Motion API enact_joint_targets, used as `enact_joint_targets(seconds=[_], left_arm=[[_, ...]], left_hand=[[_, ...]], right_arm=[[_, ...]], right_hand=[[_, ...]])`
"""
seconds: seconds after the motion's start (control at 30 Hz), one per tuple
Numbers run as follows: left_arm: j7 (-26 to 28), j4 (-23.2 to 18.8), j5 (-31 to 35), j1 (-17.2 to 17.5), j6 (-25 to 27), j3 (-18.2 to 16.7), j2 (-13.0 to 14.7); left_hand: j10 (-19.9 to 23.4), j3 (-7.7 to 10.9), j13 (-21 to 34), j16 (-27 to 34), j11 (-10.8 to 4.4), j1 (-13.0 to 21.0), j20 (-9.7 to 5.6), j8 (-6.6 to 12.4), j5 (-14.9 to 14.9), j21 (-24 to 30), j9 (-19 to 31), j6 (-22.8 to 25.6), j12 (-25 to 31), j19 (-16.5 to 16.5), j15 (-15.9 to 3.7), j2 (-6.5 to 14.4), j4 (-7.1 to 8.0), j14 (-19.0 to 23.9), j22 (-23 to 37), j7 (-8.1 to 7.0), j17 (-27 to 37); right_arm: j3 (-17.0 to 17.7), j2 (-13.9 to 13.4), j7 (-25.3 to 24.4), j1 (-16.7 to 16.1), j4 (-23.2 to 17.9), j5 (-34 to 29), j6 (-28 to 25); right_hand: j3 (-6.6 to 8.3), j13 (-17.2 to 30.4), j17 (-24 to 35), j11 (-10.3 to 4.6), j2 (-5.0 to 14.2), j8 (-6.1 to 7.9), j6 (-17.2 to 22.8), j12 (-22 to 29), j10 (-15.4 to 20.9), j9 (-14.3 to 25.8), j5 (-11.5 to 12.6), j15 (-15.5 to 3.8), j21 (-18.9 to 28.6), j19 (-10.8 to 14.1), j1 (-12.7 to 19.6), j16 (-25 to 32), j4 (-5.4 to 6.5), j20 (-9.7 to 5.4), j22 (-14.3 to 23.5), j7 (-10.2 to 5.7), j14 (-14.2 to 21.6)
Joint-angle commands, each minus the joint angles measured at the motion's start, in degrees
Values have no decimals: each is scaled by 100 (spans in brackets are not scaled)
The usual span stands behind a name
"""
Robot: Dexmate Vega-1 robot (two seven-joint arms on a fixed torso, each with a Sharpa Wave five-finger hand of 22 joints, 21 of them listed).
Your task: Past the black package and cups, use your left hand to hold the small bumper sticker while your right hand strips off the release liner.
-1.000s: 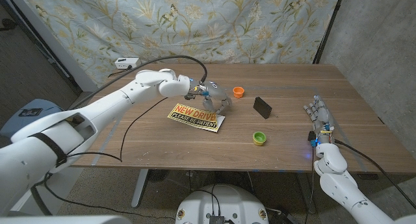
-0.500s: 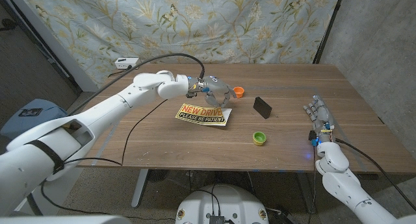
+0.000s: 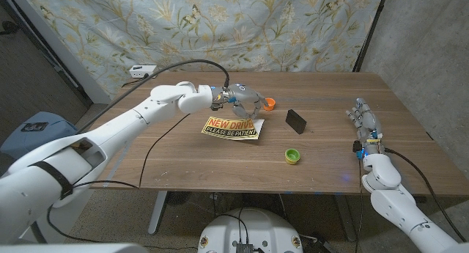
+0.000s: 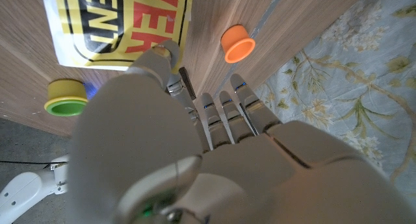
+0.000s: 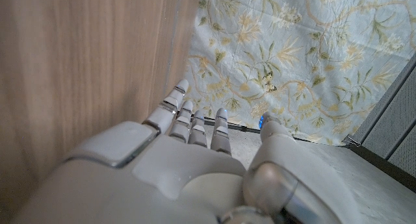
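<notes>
Bumper sticker (image 3: 233, 127), yellow, lies at frame centre, long axis running left-right, black package (image 3: 296, 121) and orange cup (image 3: 269, 103) just right of it. Left hand (image 3: 245, 100) grips its upper edge, fingers curled. Right hand (image 3: 365, 123), released and upright, stands well apart at right edge, green cup (image 3: 292, 156) between.

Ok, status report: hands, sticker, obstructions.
Left hand on bumper sticker's far edge. Right hand open, at table's right side. Orange cup beside left hand; black package between sticker and right hand.
</notes>
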Motion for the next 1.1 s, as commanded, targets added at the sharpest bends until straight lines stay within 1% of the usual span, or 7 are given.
enact_joint_targets(seconds=[0.03,0.27,0.37,0.57,0.73,0.93,1.1], left_arm=[[588,145,-40,83,-5,-51,-105],[945,223,-117,164,12,-92,-180],[1242,333,-105,175,-63,-97,-232],[1559,518,-186,179,-134,-82,-362],[1841,728,-202,132,-221,-33,-505],[2234,1154,-213,-12,-459,84,-735],[2530,1439,-177,-119,-603,174,-877]], left_hand=[[59,6,33,-19,-17,-22,-16,100,38,-23,57,69,-10,-29,-9,-26,-6,17,9,17,25],[98,14,35,-13,-29,-20,-18,127,54,-22,84,63,-13,-21,-24,-36,-11,65,9,30,26],[131,19,36,-14,-30,-21,-18,136,65,-22,101,37,-11,-17,-31,-39,-12,82,10,19,28],[149,31,39,-20,-39,-16,-26,160,82,-30,127,25,-22,-31,-39,-40,-15,96,9,16,30],[173,40,41,-21,-56,-13,-25,177,95,-32,146,14,-25,-30,-56,-38,-15,114,9,11,32],[199,47,43,-26,-73,-11,-24,194,108,-34,163,10,-27,-31,-59,-39,-16,121,9,2,33],[215,55,45,-31,-58,-9,-17,213,121,-41,178,15,-31,-45,-52,-38,-16,125,9,12,34]], right_arm=[[60,-201,-129,-78,-373,-168,-135],[93,-343,-162,-106,-576,-232,-285],[112,-397,-160,-117,-649,-239,-344],[159,-517,-166,-160,-809,-231,-507],[220,-621,-167,-209,-938,-211,-638],[317,-785,-173,-308,-1137,-214,-812],[376,-856,-189,-364,-1243,-237,-891]], right_hand=[[1,27,8,-1,4,34,-3,24,-20,32,36,8,13,1,-40,18,-43,51,13,13,-27],[7,26,5,-7,6,37,1,28,-16,32,37,15,11,-7,-37,20,-52,56,12,13,-28],[11,26,4,-3,7,38,3,29,-15,32,38,16,9,-13,-33,20,-57,61,12,10,-30],[18,26,-1,-3,5,44,17,36,-1,32,40,18,8,-17,-24,20,-71,76,12,22,-32],[27,25,-8,0,1,49,31,44,19,32,42,21,11,-13,-7,20,-89,79,12,17,-28],[39,25,-19,9,-8,56,51,52,37,32,45,34,12,-12,20,18,-119,84,11,26,-25],[43,24,-22,6,-10,59,62,52,38,32,46,33,13,-10,26,18,-129,97,11,28,-26]])
